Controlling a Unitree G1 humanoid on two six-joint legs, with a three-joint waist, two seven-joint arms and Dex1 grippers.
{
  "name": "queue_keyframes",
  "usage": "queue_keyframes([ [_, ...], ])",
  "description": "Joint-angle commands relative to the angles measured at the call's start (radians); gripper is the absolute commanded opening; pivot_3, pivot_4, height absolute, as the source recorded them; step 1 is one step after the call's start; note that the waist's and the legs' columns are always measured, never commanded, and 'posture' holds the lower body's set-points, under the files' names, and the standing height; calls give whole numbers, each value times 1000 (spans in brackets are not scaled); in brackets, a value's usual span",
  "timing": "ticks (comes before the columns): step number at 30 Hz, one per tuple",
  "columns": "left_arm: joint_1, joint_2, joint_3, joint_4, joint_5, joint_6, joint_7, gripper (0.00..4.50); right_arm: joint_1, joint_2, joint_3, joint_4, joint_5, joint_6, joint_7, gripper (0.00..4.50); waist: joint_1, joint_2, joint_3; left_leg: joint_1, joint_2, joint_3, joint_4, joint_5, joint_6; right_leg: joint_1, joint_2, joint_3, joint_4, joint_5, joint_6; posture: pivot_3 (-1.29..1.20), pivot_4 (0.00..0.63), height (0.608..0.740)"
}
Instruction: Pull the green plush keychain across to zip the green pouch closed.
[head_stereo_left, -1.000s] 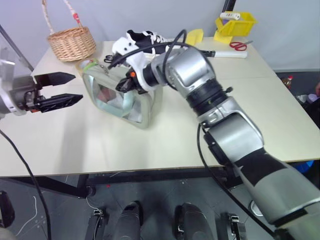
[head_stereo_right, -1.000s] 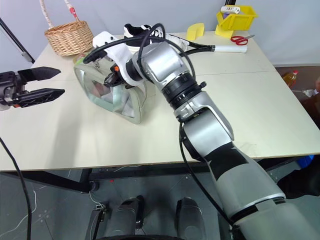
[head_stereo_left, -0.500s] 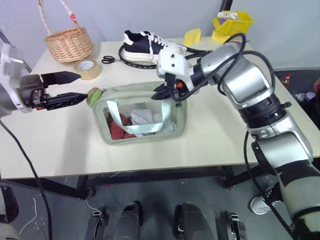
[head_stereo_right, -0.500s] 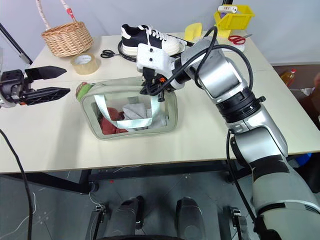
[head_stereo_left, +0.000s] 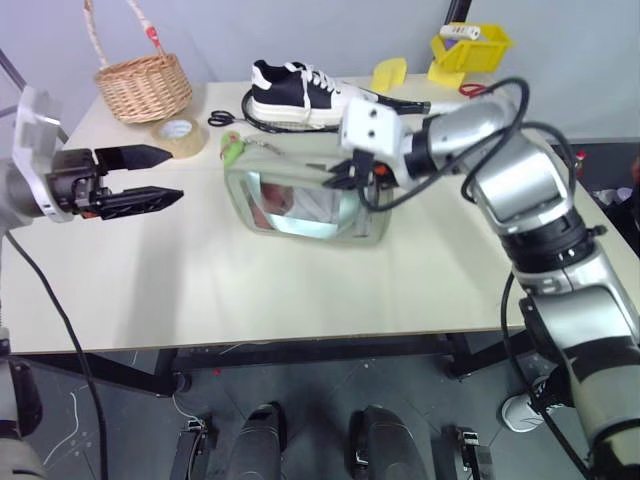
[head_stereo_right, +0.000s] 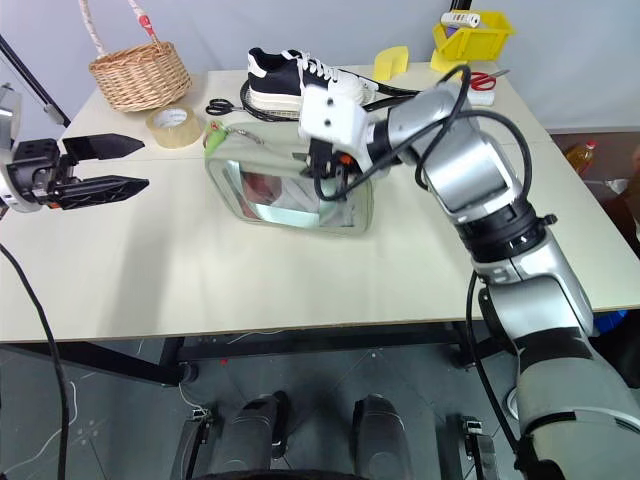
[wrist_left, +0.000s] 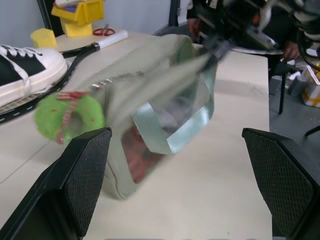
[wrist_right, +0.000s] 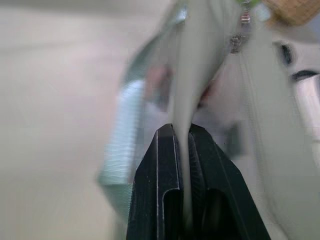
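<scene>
1. The pouch is sitting near the middle of the table, its clear window facing the camera, with something red showing inside; the keychain is hanging at the pouch's end toward the left gripper, close to the tape roll.
2. The right gripper is pinching a grey-green fabric edge of the pouch, its fingers pressing close together on the fabric, over the pouch's other end.
3. The left gripper is hovering above the table's left side, fingers spread wide and holding nothing, pointing toward the pouch and well apart from it; in the left wrist view the keychain is lying beyond the left finger's tip.
4. Behind the pouch are lying a shoe, a racket, scissors, a basket and a yellow bin.
</scene>
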Motion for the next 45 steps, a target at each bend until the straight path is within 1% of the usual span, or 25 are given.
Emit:
queue_keyframes([
  [1, -35, 9, 7, -6, 3, -13, -13, 4500, 10, -18, -32, -85, 22, 5, 14, 15, -3, 0, 0, 0, 0, 0, 0, 0, 0, 0, 0, 0, 0, 0, 0, 0, 150, 740],
  [8, -47, 4, -4, -2, 9, -12, -20, 4500, 14, -34, -88, -70, 63, -15, 30, 15, 0, 0, 0, 1, 2, 0, 1, 0, 0, 0, 1, 1, 0, 1, -1, 0, 150, 740],
  [13, -45, 5, -3, -3, 8, -11, -23, 4500, 51, -54, -118, -65, 98, -35, 56, 15, 1, 0, 0, 1, 2, 1, 1, 0, 0, 0, 1, 0, 0, 1, -1, 0, 150, 740],
  [18, -46, 5, -4, -5, 9, -11, -24, 4500, 96, -69, -99, -58, 82, -98, 74, 15, 1, 0, 0, 1, 2, 1, 1, 0, 0, 0, 1, 1, 0, 1, -1, 0, 150, 740],
  [23, -41, 5, -5, -11, 8, -9, -26, 4500, 107, -79, -89, -44, 61, -134, 79, 15, 0, 0, 0, 1, 2, 1, 1, 0, 0, 0, 1, 1, 0, 1, -1, 0, 150, 740],
  [32, -35, -2, -14, -16, 10, -11, -29, 4500, 105, -105, -98, 2, 49, -217, 118, 15, 5, 0, 0, 1, 2, 1, 1, 0, 0, 1, 1, 1, 0, 1, -1, 0, 150, 740],
  [45, -40, -7, -23, -22, 9, -8, -32, 4500, 78, -91, -104, 120, 32, -306, 125, 15, 6, 0, 0, 1, 2, 1, 1, 0, 0, 2, 1, 1, 0, 1, -1, 0, 150, 740],
])
